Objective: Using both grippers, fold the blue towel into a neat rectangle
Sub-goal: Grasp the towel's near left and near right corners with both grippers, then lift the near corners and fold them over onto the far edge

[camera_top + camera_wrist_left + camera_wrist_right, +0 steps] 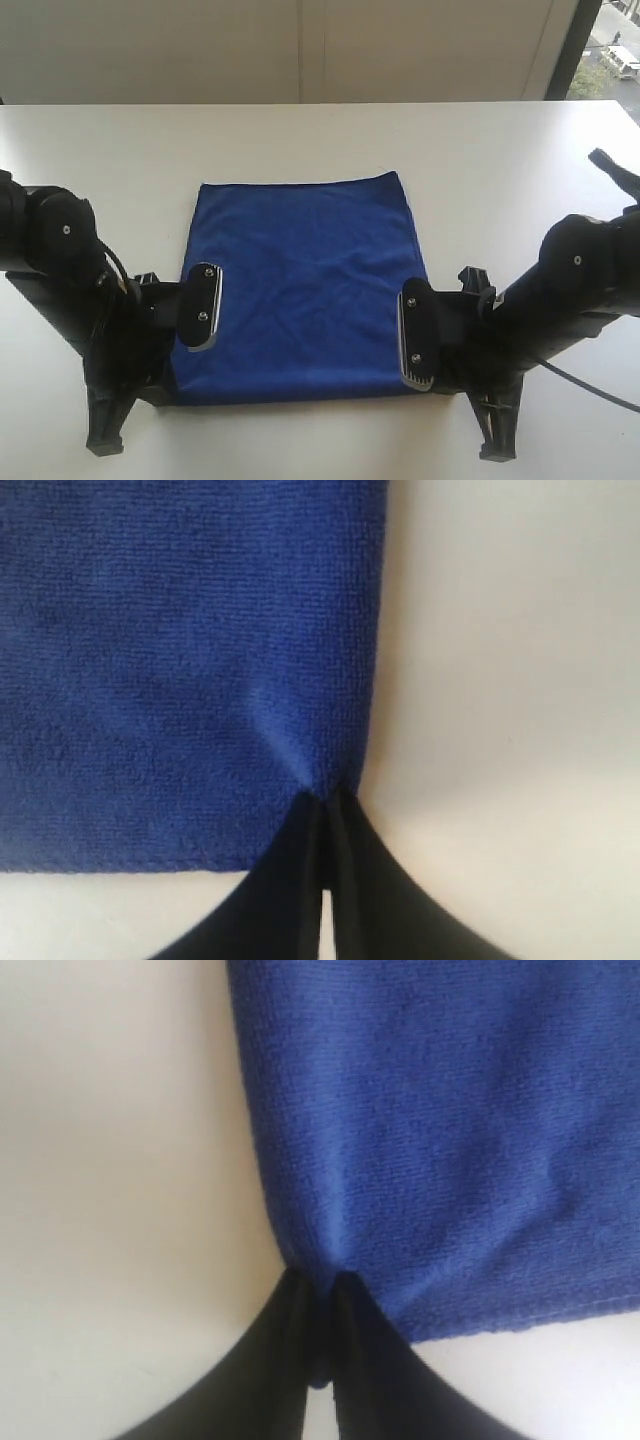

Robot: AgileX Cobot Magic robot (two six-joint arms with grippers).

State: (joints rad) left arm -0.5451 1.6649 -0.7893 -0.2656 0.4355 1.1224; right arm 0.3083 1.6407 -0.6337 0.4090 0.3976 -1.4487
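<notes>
Exterior view: blue towel (300, 290) lies lengthwise near-to-far, both jaws clamped on its near corners

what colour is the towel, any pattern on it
Plain deep royal blue, no pattern; the towel shows best in the exterior view.

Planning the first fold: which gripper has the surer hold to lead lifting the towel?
Right gripper, marginally: the blue towel reaches deeper between its jaws, while the left gripper pinches cloth only with its tips. Both should lift together.
</notes>
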